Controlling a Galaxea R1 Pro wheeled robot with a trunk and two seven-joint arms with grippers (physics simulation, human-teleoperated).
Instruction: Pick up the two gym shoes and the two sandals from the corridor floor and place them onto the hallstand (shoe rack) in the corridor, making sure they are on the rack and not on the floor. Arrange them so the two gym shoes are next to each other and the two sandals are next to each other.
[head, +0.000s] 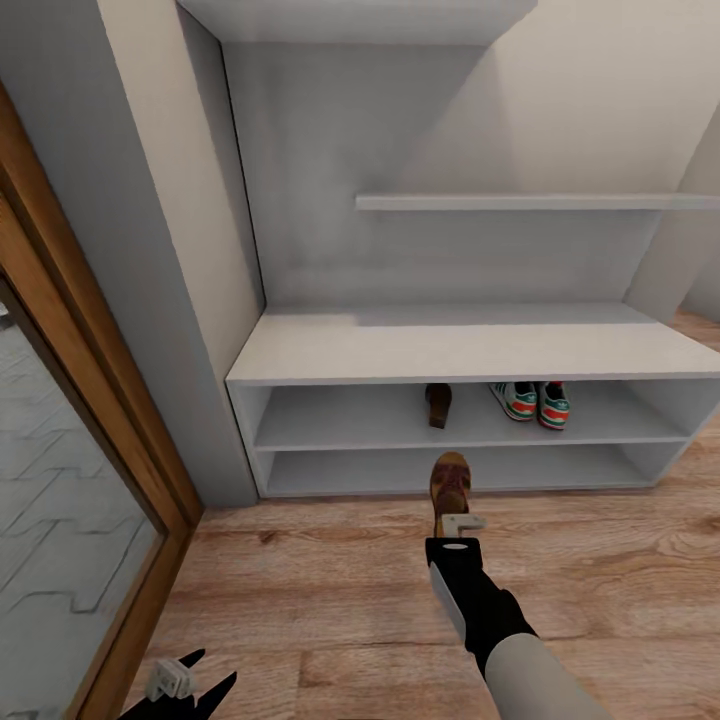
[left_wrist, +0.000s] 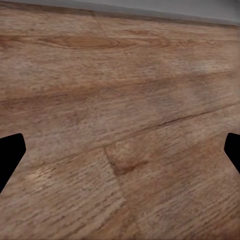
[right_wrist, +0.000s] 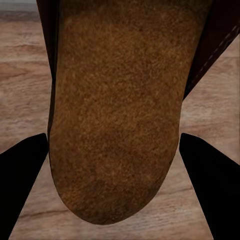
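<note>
The right gripper (head: 452, 520) is closed on the heel end of one sandal (head: 450, 485), a brown strappy piece with a rounded, suede-like tan-brown footbed. In the right wrist view this sandal (right_wrist: 117, 115) lies between the two dark fingers (right_wrist: 22, 185), its fibrous footbed surface facing the camera; darker leather straps run off the frame edge and their full shape cannot be made out. The sandal's toe points away from the gripper toward the hallstand (head: 460, 350), and it hangs above the corridor floor (head: 330, 580), just in front of the lower tiers.

The hallstand is a light grey, matte, flat-panelled unit: a low bench with two open tiers, and a narrow shelf higher up beyond the gripper. Its upper parts are cut off by the frame.

On the upper open tier, directly beyond the held sandal, the second sandal (head: 438, 405) sits partly hidden under the bench top. Further right on the same tier stand the two gym shoes (head: 530, 402), white with green stripes and red patches, side by side and close to touching.

The left gripper (head: 185, 690) is low and well apart to the left, fingers spread wide. In the left wrist view, its dark fingertips (left_wrist: 10, 155) frame bare wood-grain planks (left_wrist: 120, 125), holding nothing.
</note>
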